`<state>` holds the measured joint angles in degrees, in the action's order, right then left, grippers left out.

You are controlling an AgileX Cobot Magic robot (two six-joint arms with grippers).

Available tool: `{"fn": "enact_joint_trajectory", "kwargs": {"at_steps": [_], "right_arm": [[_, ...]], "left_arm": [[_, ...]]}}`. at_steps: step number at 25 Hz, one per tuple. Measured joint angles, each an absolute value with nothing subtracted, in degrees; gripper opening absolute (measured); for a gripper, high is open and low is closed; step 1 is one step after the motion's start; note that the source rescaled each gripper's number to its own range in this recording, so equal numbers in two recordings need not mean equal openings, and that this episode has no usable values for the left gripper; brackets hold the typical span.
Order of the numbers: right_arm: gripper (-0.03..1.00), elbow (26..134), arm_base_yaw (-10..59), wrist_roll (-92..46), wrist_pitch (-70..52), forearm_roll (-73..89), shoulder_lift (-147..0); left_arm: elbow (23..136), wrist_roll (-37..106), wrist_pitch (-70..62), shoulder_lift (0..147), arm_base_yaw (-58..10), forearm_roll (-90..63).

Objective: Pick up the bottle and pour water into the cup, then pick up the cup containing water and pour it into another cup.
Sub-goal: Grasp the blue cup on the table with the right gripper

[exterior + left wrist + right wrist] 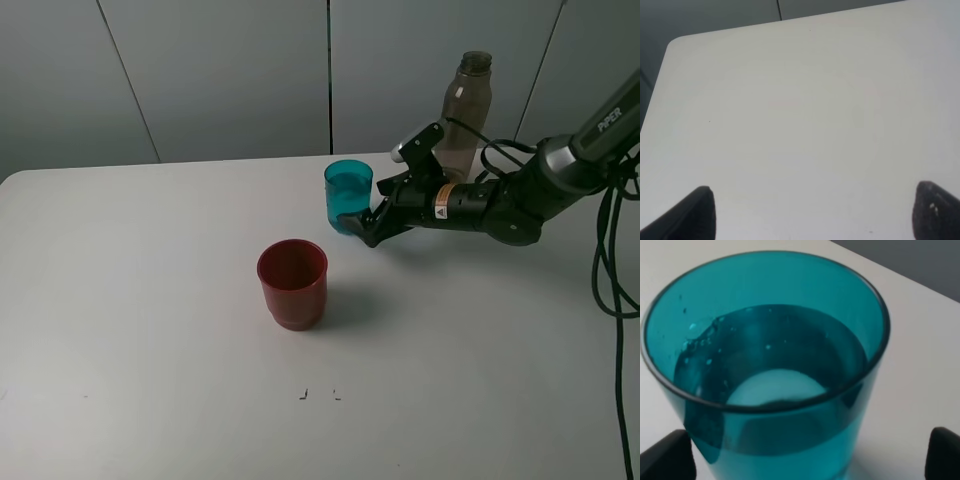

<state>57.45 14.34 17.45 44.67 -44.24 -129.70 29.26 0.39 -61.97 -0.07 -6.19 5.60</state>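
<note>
The teal cup (348,195) stands on the white table (150,300), holding water to about two thirds. My right gripper (366,226) is low at its right side, jaws open on either side of the cup's base and not touching it. In the right wrist view the cup (765,365) fills the frame, with the gripper (810,460) astride it and its fingertips (667,457) set wide. The red cup (292,283) stands empty in front and left of the teal one. The grey-brown bottle (463,115) stands upright at the back, behind my right arm. My left gripper (815,210) is open over bare table.
The right arm's black cables (610,260) hang at the right edge. Small dark marks (318,393) lie on the table near the front. The table's far left corner (675,42) shows in the left wrist view. A grey wall stands behind.
</note>
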Motion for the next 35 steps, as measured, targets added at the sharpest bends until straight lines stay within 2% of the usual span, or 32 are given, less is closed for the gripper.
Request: {"fn": "enact_joint_trajectory", "kwargs": {"at_steps": [9,35], "right_arm": [[0.99,61.56,16.31,18.75,44.67,-43.98,-133.08],[0.99,63.36,17.0,18.4,49.21,-40.86,-135.19]], "left_arm": [[29.26,0.39,-61.97,-0.07,-6.19,5.6],[29.26,0.0,-61.97,-0.07,-6.19,5.6]]}}
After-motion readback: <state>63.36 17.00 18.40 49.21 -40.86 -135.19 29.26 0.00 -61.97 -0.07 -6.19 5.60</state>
